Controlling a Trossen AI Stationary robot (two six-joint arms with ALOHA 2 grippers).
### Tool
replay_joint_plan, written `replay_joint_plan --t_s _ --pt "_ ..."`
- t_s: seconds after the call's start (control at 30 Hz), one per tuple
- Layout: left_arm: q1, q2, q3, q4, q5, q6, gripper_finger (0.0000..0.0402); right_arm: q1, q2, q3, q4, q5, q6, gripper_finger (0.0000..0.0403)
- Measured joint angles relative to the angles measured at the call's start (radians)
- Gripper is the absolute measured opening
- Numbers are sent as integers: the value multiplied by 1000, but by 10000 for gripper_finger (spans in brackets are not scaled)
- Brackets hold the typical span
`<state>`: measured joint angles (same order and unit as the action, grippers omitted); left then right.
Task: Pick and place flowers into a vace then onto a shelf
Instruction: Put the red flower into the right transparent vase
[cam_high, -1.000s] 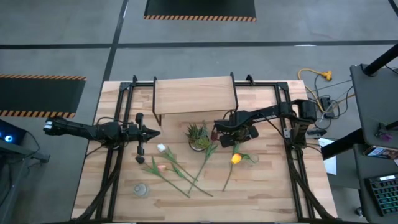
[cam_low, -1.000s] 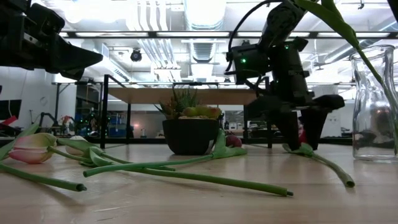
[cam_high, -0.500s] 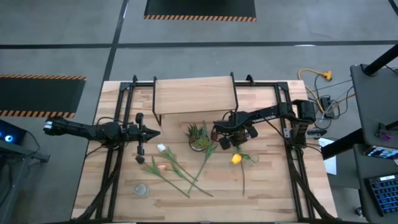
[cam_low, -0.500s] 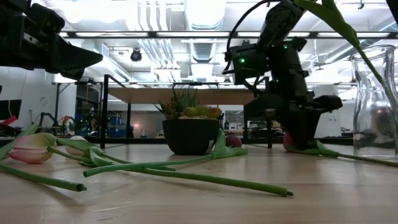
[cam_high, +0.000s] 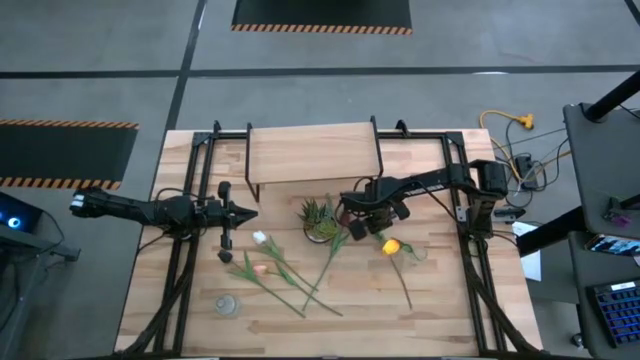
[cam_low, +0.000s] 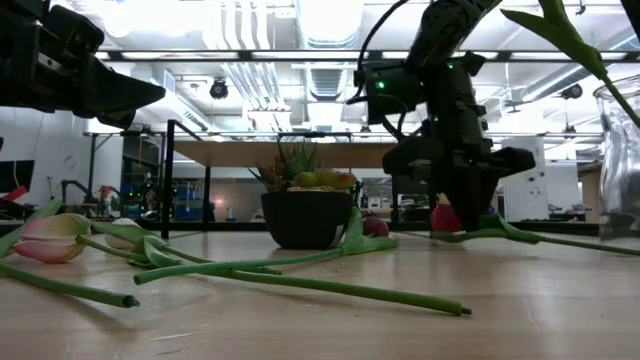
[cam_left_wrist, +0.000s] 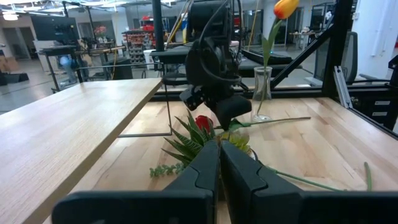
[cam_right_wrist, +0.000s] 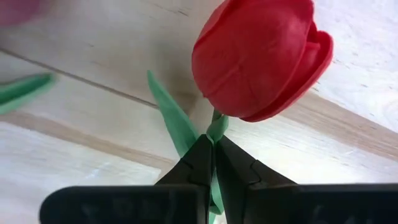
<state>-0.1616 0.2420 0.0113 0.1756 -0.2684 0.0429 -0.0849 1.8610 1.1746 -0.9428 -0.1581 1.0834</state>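
Note:
My right gripper (cam_high: 362, 226) stands just right of the potted plant, shut on a red tulip (cam_right_wrist: 261, 56) whose head shows just beyond the fingertips. A glass vase (cam_left_wrist: 262, 93) holding a yellow tulip (cam_high: 391, 246) stands a little nearer and to the right. White (cam_high: 260, 238) and pink (cam_high: 260, 268) tulips lie on the table left of centre, their stems crossing. The shelf (cam_high: 312, 152) stands at the far middle. My left gripper (cam_high: 240, 212) hovers shut over the table's left part, holding nothing. My right gripper pinches the red tulip's stem (cam_right_wrist: 217, 127) right below the head, between its two fingertips. The fingers (cam_low: 468, 215) come from above, pointing down, and lie across the stem. The head sits close above the table; the long stem (cam_low: 570, 241) trails along the tabletop toward the right.
A small spiky plant in a dark pot (cam_high: 318, 218) stands at the table's middle, close to my right gripper. A small glass (cam_high: 228, 305) sits near the front left. Black frame rails (cam_high: 180, 260) run along both sides of the table.
My right gripper has shut on the red tulip's stem and drawn a little toward the pot. The tulip's long stem has swung across the table from the near side toward the right. The vase with the yellow tulip has shifted slightly toward the right.

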Motion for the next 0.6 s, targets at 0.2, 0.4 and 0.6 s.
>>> replay_joint_plan --t_s 0.2,0.4,0.6 --pt "0 0 0 0 0 0 0 0 -1 64 1 21 -48 9" --pt "0 0 0 0 0 0 0 0 -1 144 -1 44 -98 9" --pt "0 0 0 0 0 0 0 5 -3 248 -41 102 -162 9"
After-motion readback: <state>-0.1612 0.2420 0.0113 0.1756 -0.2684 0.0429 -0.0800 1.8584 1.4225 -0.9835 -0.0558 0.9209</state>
